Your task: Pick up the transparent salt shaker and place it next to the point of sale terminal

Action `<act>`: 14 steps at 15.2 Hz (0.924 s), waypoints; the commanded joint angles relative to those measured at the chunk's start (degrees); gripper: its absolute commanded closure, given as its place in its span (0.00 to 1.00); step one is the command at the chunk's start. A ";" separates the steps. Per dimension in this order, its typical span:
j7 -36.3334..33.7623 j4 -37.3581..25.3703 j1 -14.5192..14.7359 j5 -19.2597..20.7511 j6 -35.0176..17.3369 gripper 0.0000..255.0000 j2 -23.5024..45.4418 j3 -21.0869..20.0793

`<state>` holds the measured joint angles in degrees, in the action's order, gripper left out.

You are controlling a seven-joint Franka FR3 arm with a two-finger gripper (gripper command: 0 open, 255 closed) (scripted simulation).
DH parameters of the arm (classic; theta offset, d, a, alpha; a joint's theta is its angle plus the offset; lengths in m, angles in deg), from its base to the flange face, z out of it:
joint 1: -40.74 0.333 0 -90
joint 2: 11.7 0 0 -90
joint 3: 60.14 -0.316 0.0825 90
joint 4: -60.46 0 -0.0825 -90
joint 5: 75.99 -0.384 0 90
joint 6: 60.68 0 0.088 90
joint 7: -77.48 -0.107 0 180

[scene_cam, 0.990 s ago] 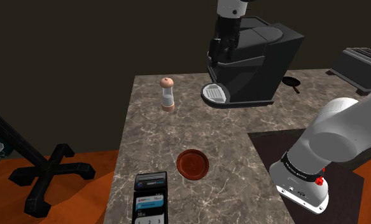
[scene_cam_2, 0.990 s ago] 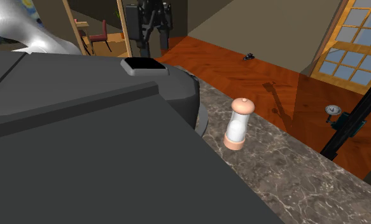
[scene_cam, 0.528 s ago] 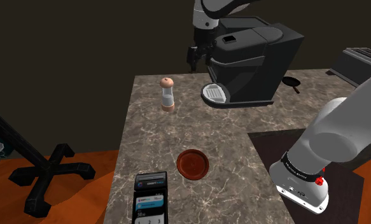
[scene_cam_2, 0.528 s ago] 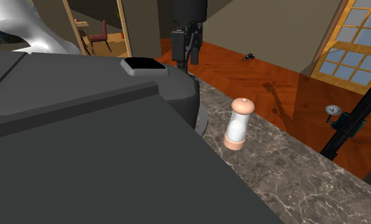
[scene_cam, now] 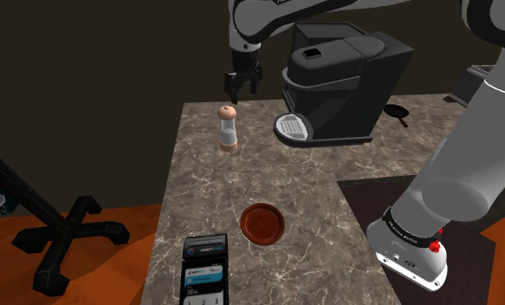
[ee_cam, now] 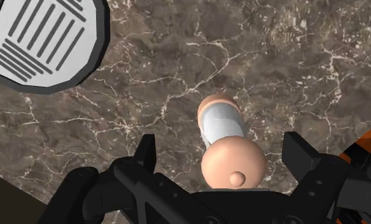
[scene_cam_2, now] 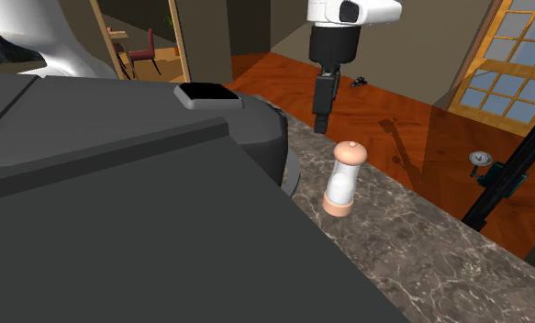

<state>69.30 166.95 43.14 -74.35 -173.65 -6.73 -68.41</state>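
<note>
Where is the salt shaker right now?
In the shoulder view the salt shaker stands upright on the counter, left of the coffee machine, just below the open gripper.

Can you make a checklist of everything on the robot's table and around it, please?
Surface: marbled brown counter, no spills seen.
Job's things: shaker upright beside the coffee machine; terminal at the shoulder view's bottom edge.
Clutter: coffee machine, red dish, pan, toaster.
Grippers: tool open, above the shaker, not touching it.
Cables: nothing seen.
Surroundings: wood floor, black stand legs, window.
</note>
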 commanded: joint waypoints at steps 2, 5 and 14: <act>-0.73 -5.77 0.63 1.25 -0.98 0.00 6.35 -0.28; -1.53 -12.88 1.59 2.60 -1.00 0.00 13.14 -0.43; -2.08 -13.16 2.09 3.56 -5.74 0.00 18.04 -0.21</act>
<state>67.29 153.23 45.22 -70.86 -178.57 11.08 -68.64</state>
